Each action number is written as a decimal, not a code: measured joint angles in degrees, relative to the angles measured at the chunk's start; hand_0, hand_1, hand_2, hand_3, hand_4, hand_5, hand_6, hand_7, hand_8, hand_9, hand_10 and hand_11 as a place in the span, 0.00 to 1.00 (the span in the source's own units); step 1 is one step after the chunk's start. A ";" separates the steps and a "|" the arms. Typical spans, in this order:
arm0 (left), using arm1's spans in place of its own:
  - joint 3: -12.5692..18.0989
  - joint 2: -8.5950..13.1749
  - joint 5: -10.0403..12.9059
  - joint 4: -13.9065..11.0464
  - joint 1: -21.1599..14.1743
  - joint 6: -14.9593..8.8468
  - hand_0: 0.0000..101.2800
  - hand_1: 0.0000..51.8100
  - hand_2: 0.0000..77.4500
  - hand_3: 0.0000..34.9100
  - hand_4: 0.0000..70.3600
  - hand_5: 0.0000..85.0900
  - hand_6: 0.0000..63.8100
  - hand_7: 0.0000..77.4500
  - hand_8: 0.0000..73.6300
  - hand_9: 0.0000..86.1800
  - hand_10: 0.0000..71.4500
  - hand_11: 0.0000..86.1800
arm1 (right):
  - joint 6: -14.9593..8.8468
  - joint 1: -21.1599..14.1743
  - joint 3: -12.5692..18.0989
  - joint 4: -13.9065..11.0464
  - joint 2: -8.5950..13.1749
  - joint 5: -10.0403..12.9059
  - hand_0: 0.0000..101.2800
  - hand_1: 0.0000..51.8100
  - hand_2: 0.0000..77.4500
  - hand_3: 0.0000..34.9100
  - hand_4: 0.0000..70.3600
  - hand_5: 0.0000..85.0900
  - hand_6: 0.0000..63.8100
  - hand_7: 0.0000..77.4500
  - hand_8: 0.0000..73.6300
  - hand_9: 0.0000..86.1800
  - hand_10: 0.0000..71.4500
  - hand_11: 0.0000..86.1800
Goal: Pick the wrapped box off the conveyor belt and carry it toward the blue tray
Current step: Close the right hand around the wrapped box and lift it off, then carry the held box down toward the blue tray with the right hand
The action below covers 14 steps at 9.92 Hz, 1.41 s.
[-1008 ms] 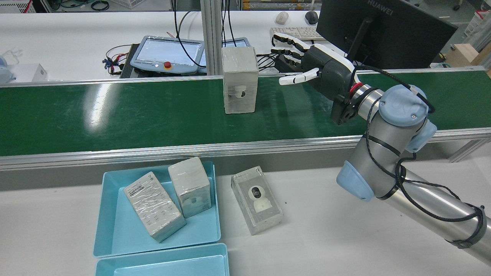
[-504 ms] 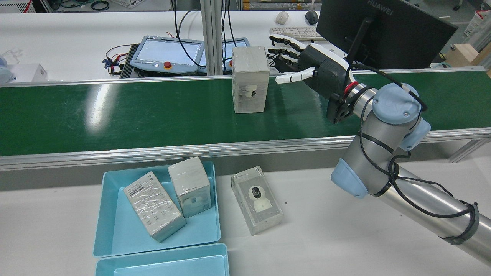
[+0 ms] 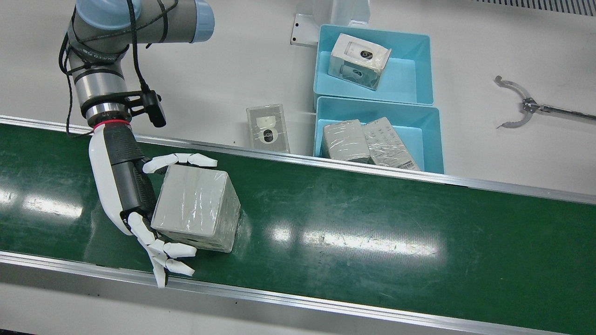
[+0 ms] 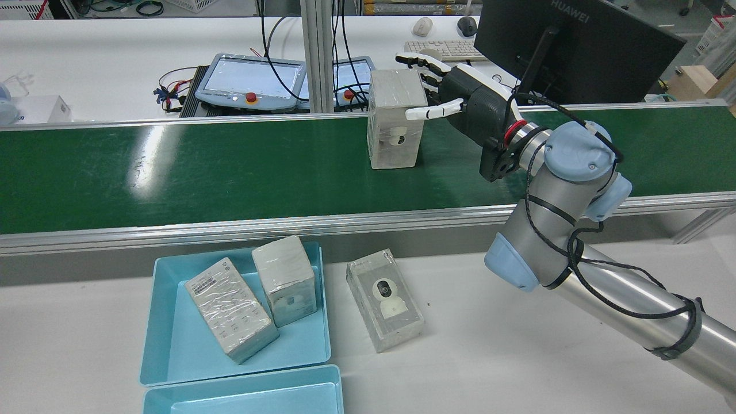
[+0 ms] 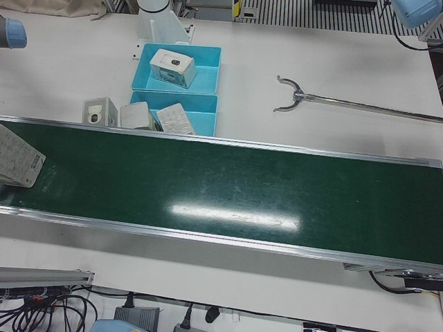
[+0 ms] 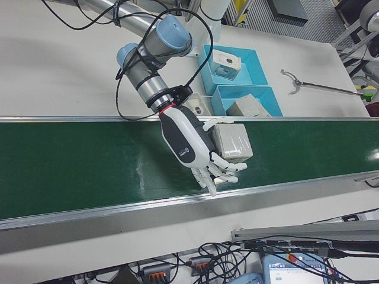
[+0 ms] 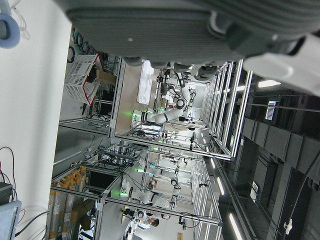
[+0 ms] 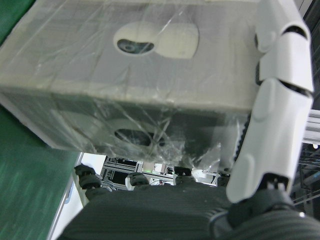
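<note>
The wrapped box [image 3: 195,207] stands upright on the green conveyor belt [image 3: 372,223]. My right hand [image 3: 125,186] is open and cupped around it from the side: the thumb lies along the box's near upper edge, the fingers are splayed past its far side. The rear view shows the same box [image 4: 395,118] and right hand [image 4: 471,100]. In the right hand view the box [image 8: 150,65] fills the frame beside the thumb [image 8: 275,100]. The blue tray [image 4: 184,351] holds two wrapped boxes. My left hand [image 7: 175,30] shows only as a dark palm edge.
A loose wrapped box [image 4: 385,299] lies on the white table right of the tray. A second blue tray [image 4: 241,379] sits against the first. A metal grabber tool [image 3: 521,107] lies on the table. A monitor [image 4: 575,46] and teach pendants stand beyond the belt.
The box has travelled right along the belt toward my right hand. The hand has moved left, and its thumb and fingers now flank the box.
</note>
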 joint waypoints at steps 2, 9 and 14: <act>0.00 0.00 0.00 0.00 0.00 0.00 0.00 0.00 0.01 0.00 0.00 0.01 0.00 0.01 0.00 0.01 0.00 0.00 | 0.30 -0.22 -0.19 -0.07 0.05 0.70 0.44 0.31 0.33 0.86 0.24 0.37 0.11 0.40 0.00 0.04 0.14 0.17; 0.00 0.00 0.00 0.00 0.00 0.00 0.00 0.00 0.01 0.00 0.01 0.01 0.00 0.01 0.01 0.00 0.01 0.00 | -1.25 -4.82 17.91 -1.27 -0.16 9.48 0.44 0.21 0.38 0.33 0.31 0.51 0.40 0.63 0.32 0.42 0.37 0.45; 0.00 0.00 0.00 0.00 0.00 0.00 0.00 0.00 0.01 0.00 0.00 0.01 0.00 0.01 0.01 0.00 0.01 0.00 | -15.18 -25.11 28.87 -1.45 0.63 21.35 0.45 0.11 0.40 0.04 0.32 0.51 0.40 0.66 0.33 0.43 0.37 0.44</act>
